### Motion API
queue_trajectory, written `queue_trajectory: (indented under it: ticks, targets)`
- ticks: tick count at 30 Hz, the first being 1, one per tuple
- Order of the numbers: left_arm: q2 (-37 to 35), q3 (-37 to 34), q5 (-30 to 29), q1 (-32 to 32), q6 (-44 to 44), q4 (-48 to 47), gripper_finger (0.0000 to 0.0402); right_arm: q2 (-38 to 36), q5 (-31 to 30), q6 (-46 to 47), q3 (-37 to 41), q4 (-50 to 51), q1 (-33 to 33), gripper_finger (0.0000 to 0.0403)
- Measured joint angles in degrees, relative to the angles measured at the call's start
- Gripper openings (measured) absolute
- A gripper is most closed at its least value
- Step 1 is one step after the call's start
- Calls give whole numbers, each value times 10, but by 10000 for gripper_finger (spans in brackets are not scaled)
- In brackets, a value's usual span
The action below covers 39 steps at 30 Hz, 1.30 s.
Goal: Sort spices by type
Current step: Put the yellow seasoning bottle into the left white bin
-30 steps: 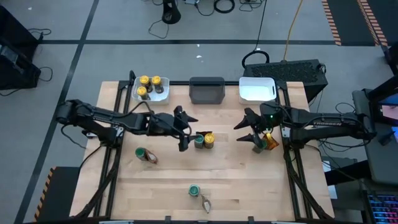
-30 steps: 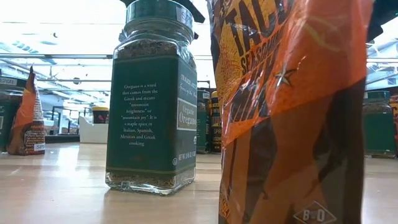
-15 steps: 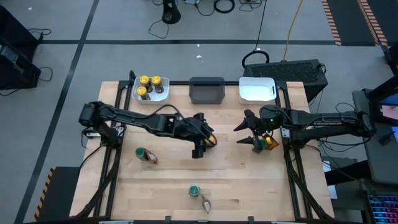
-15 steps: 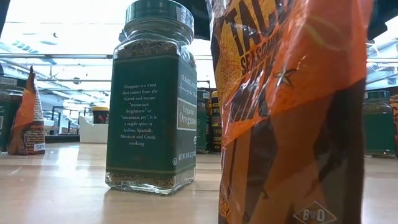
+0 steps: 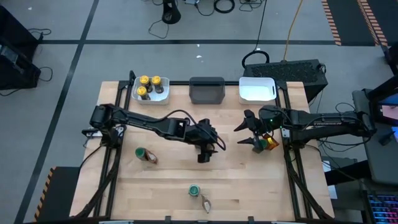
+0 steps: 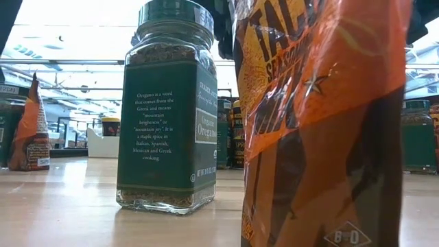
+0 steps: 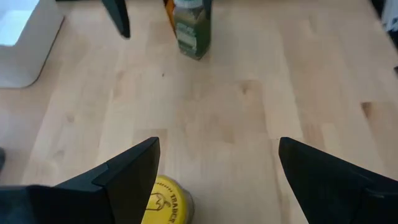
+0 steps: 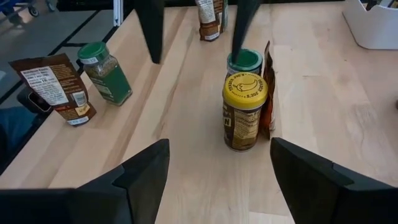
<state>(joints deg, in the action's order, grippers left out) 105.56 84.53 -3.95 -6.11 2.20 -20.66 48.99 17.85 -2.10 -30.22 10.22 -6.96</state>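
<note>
The left gripper [image 7: 217, 152] stands wide open and holds nothing. It hangs low over the middle of the table, with a yellow-lidded jar [image 7: 165, 200] just inside one of its fingers [image 7: 134, 171]. In the right wrist view this same jar [image 8: 243, 118] stands upright. A green-lidded jar [image 8: 244, 61] is close behind it and an orange packet [image 8: 268, 81] leans against it on the right side.

The jar looks like glass: stiff, smooth and probably slippery, with some weight for its size. The safest hold is likely across its round body just under the lid. The jaws need centring first, so they don't nudge the neighbouring jar or snag the soft, crinkly packet.

The left arm [image 5: 149, 123] reaches from the table's left edge far out towards the centre, with its wrist tipped downward.

The white bin [image 5: 138, 96] at the far left already holds three yellow-lidded jars.

The right gripper [image 8: 217, 152] waits at the right side of the table, partly open and empty.
</note>
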Motion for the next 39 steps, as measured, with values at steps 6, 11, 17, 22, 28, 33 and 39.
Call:
queue_trajectory:
  ticks: [6, 11, 17, 22, 28, 33, 39]
  targets:
    - [1, 0, -14, 1, 0, -24, 333, 0, 0, -4, 0, 0, 0, 263]
    - [1, -7, -29, 11, -10, -36, 333, 0, 0, -16, 0, 0, 0, 263]
    - [1, -13, -26, 25, 3, -32, 333, 0, 0, -18, 0, 0, 0, 263]
    - [14, -13, -18, 27, 0, -25, 333, 0, 0, -21, 0, -1, 0, 263]
    - [37, -13, -3, 27, -1, -31, 333, 5, 0, -31, 0, -2, 0, 263]
    - [41, -13, -4, 27, -9, -24, 333, 13, 0, -31, -1, -3, -1, 263]
    - [42, -13, -8, 28, -28, -23, 333, 31, 0, -31, -1, -5, -1, 263]
